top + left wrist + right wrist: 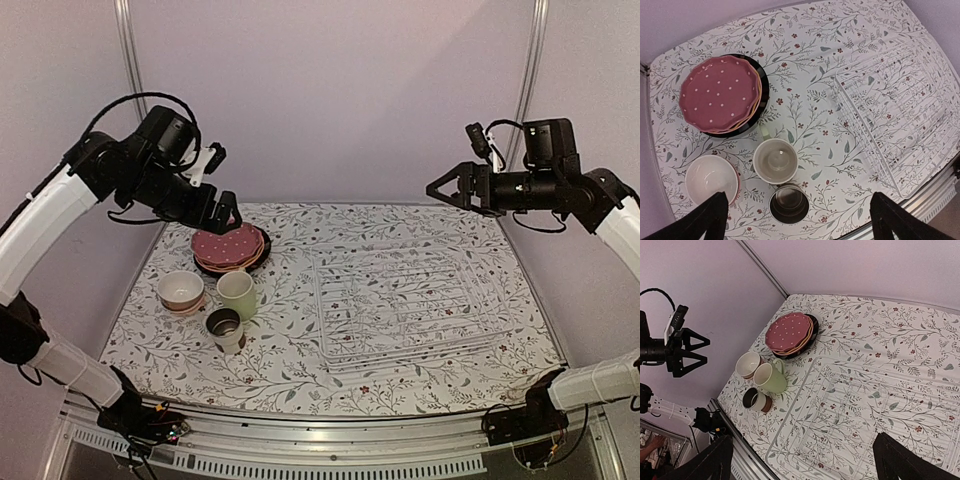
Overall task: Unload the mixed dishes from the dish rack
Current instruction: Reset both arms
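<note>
Now plates (719, 93), bowl (711, 178), cups (775, 161) beside dish rack (900, 115)

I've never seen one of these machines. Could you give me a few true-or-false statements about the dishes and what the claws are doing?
1. The wire rack has no dishes in it. True.
2. The dotted plate lies at the bottom of the stack. False: it is on top.
3. The left gripper holds a cup. False: it is open and empty.
4. The green cup stands upright. True.
5. The right gripper is open. True.
</note>
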